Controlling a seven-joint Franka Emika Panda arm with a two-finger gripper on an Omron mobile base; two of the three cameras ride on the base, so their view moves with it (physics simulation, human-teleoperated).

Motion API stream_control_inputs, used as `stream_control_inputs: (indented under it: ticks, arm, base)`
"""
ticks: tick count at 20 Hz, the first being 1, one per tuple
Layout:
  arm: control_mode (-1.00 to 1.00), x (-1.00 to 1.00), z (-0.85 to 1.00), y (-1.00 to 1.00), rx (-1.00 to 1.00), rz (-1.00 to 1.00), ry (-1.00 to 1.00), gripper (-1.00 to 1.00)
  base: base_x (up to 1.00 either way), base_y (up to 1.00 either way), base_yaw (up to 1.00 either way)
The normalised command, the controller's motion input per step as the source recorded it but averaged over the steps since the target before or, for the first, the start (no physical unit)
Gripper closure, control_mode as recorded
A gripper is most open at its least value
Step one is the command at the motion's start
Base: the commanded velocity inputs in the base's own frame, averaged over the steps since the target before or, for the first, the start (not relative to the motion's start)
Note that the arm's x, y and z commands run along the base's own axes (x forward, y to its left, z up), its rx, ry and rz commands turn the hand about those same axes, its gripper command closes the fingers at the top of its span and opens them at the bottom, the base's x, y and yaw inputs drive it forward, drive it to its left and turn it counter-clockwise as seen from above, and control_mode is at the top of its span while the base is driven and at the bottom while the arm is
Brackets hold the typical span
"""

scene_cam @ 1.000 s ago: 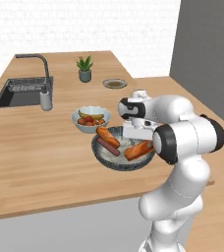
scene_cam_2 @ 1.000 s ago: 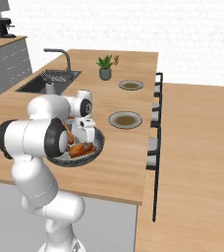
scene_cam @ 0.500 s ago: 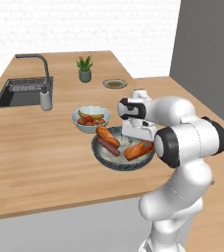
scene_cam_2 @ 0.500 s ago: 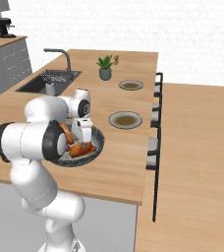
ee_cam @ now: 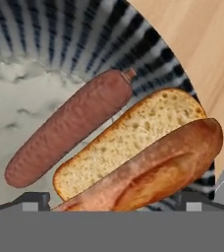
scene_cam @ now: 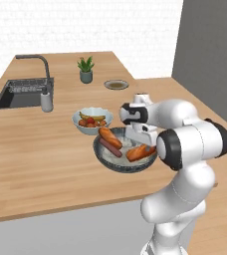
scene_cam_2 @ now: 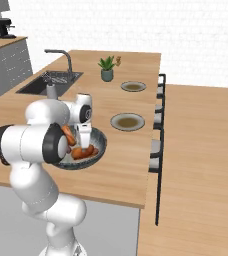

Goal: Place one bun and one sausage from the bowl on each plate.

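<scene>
The wooden counter [scene_cam: 31, 164] runs wide and bare across the left base view, its sink [scene_cam: 21, 94] upper left. The bowl [scene_cam: 110, 164] sits centre frame. Its bun [ee_cam: 148, 152] looks light and squashy: best taken gently across its narrow sides. The sausage [ee_cam: 70, 125] beside it may roll. The fingers [ee_cam: 111, 199] stand apart just above the bun.

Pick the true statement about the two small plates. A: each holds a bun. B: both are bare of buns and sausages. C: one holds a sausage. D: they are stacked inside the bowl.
B: the near plate and the far plate lie bare on the counter, while buns and sausages sit in the bowl.
</scene>
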Motion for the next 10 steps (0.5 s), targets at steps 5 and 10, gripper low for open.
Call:
stream_control_inputs:
  ticks: [5,10]
  arm:
    - [-1.0,-0.03,-0.37,0.0,-0.05,-0.22,0.0,-1.0]
    - [-1.0,-0.08,-0.31,0.0,-0.01,-0.09,0.0,-1.0]
  base:
    - [0.0,0.0,0.0]
    - [0.0,0.0,0.0]
